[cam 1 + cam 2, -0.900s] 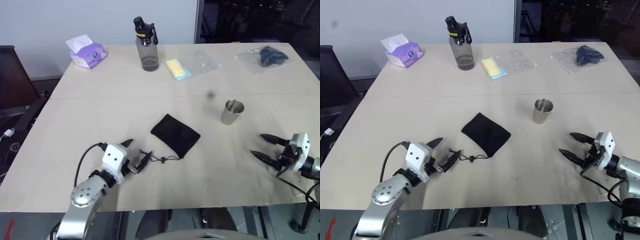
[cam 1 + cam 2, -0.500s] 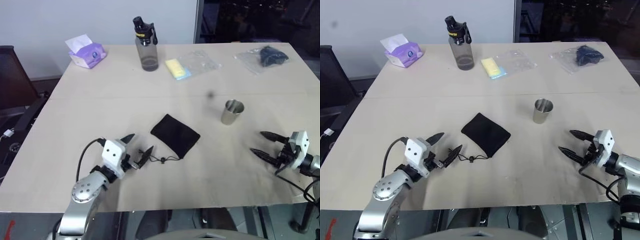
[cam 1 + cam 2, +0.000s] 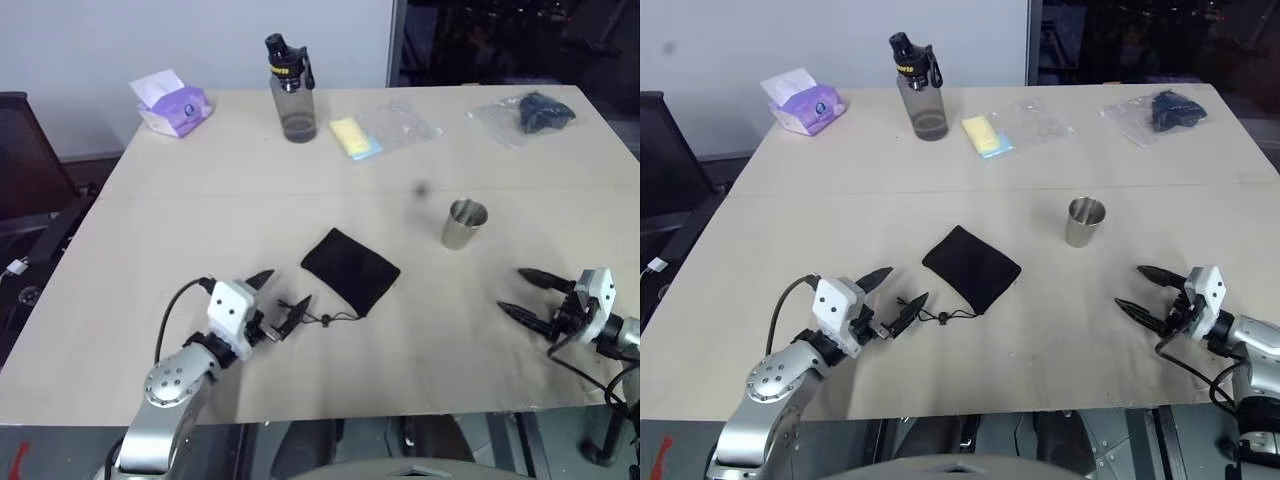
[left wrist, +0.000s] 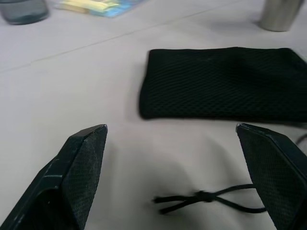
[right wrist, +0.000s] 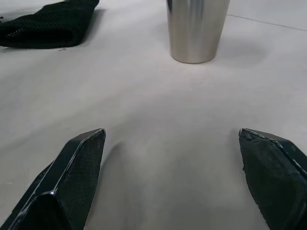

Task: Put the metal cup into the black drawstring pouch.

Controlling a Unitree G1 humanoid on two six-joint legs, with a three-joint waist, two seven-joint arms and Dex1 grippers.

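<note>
My right end effector (image 3: 1147, 289) gapes wide near the cup (image 3: 1085, 221), empty. I should straddle the cup squarely. My left end effector (image 3: 892, 288), also wide, waits beside the pouch (image 3: 971, 268).

Layout on the bench (image 3: 200, 200), placed from the pouch

The black drawstring pouch (image 3: 350, 270) is laid mid-bench; the metal cup (image 3: 465, 223) is stood to its right, well apart. The bottle (image 3: 292, 90) and tissue pack (image 3: 172, 103) are set behind it; its cords (image 3: 330, 319) are trailed before it.
</note>
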